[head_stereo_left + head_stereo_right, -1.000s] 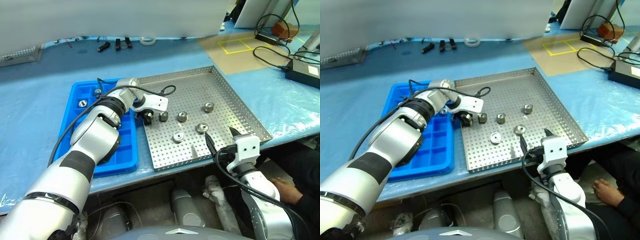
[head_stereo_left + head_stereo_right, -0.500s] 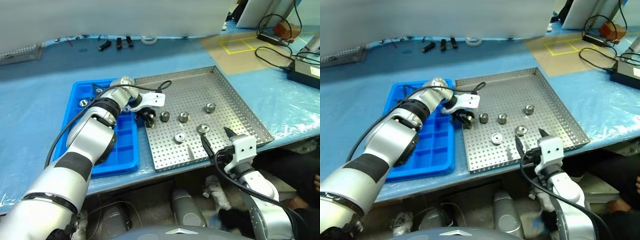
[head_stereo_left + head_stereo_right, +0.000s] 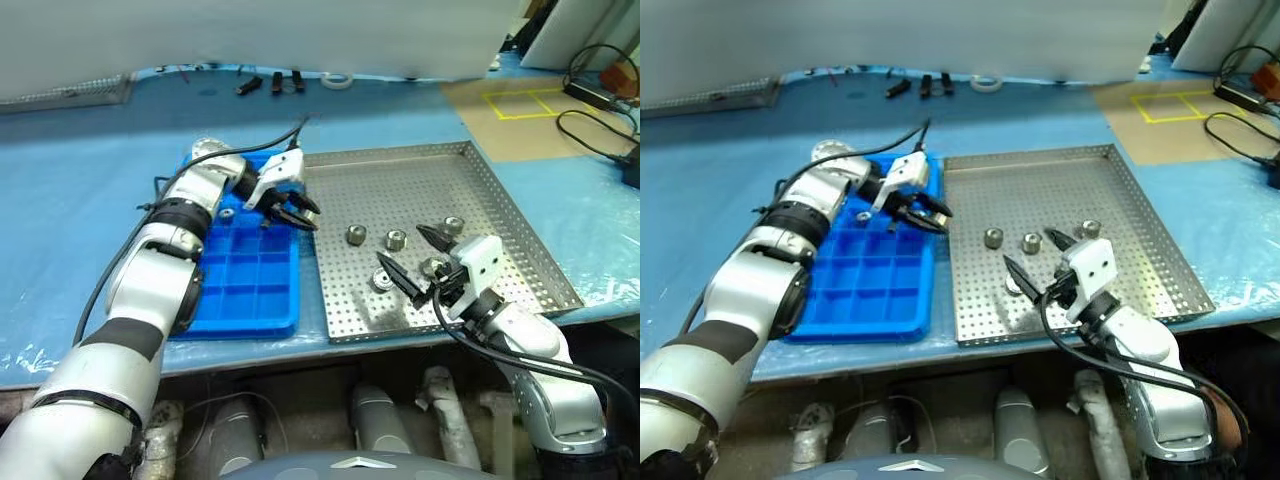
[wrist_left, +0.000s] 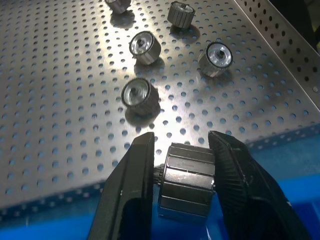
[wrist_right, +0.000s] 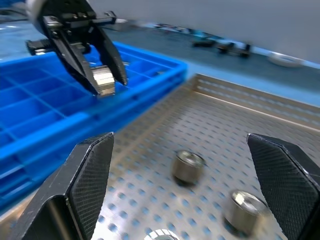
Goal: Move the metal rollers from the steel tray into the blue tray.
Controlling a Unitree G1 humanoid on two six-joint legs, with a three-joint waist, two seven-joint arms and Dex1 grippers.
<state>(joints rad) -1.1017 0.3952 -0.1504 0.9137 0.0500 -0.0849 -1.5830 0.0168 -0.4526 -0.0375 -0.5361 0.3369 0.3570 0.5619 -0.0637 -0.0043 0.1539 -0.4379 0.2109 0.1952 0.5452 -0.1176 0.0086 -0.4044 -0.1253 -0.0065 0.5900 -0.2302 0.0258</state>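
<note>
Gleaming silver roller (image 4: 186,181), ridged sides, between fingers (image 4: 131,195).

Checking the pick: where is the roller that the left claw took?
Clamped in the left claw, the roller hangs over the blue tray's edge beside the steel tray.

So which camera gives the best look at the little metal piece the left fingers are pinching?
The left wrist view: the metal roller sits large and close, clamped between the two black fingers. The right wrist view shows it from the side, smaller, above the blue tray. In the head views it is just a speck at the left gripper.
</note>
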